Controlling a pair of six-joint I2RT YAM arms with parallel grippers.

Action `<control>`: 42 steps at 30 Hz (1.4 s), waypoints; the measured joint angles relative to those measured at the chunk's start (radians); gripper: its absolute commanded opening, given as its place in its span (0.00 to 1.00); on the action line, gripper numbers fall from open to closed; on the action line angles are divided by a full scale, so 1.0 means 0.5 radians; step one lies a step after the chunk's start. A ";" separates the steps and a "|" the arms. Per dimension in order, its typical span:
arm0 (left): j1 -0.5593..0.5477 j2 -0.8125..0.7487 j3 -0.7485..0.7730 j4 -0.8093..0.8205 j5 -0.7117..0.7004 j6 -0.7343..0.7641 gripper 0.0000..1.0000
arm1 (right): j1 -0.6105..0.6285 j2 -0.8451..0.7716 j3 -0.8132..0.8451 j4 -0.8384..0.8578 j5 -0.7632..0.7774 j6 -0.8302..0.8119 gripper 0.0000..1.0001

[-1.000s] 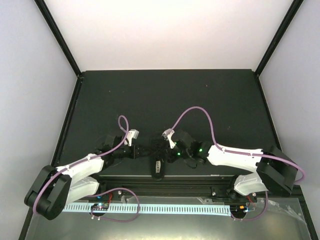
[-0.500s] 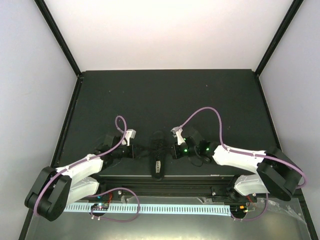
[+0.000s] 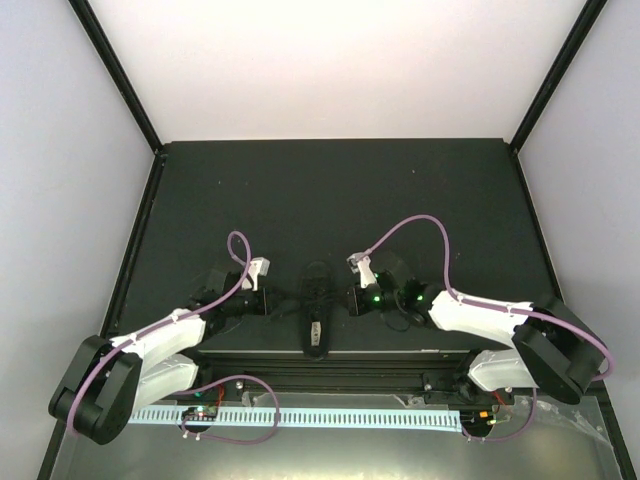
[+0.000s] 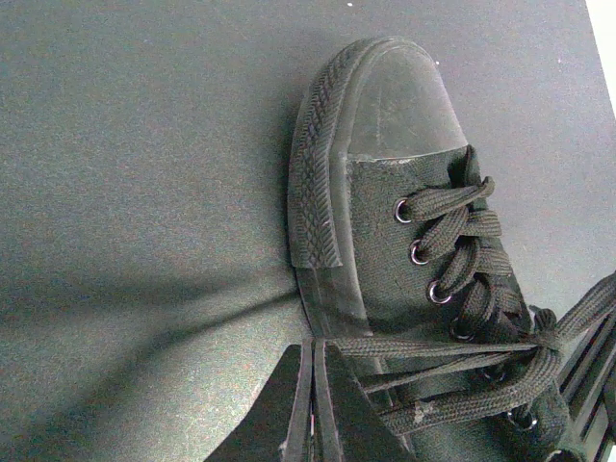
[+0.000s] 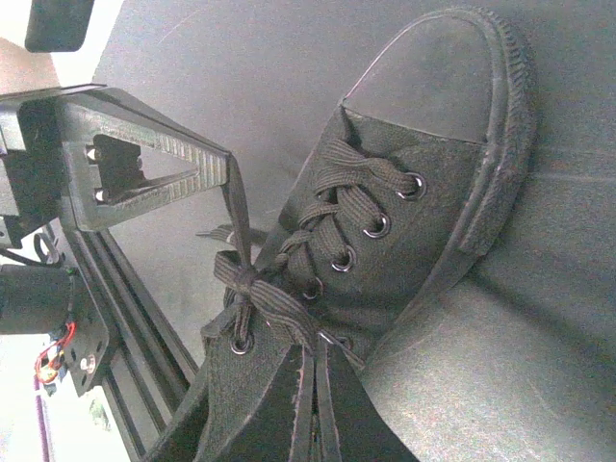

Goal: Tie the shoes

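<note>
One shoe (image 3: 314,308) on show. Who holds what?
— Left claw (image 4: 313,371) clamps one lace loop (image 4: 423,347); the shoe sits mid-bench (image 3: 330,190), by the front edge; right claw (image 5: 310,375) clamps the second loop (image 5: 279,313). Two claws, two loops. Laces look taut: grip near the tips. The light shoe may slide.

I am working in a robotics lab test cell, where plain pale walls (image 3: 60,150) and black frame posts (image 3: 115,75) are closing in a black-matted table (image 3: 330,190), with a metal rail (image 3: 350,377), a white slotted cable duct (image 3: 340,415) and purple cables (image 3: 420,222) looping about.
</note>
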 measured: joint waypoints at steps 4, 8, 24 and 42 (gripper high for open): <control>0.005 -0.006 0.000 0.002 0.024 0.025 0.02 | -0.007 0.016 0.021 -0.007 -0.049 -0.030 0.01; 0.023 -0.037 0.000 -0.003 0.055 0.070 0.13 | -0.023 0.173 0.195 -0.050 -0.065 -0.090 0.05; 0.041 -0.444 0.115 -0.233 -0.098 0.202 0.98 | -0.155 0.289 0.433 -0.156 0.012 -0.224 0.94; 1.060 0.028 0.631 -0.224 -0.237 0.283 0.99 | -1.790 -0.328 0.254 -0.383 -0.039 -0.469 0.96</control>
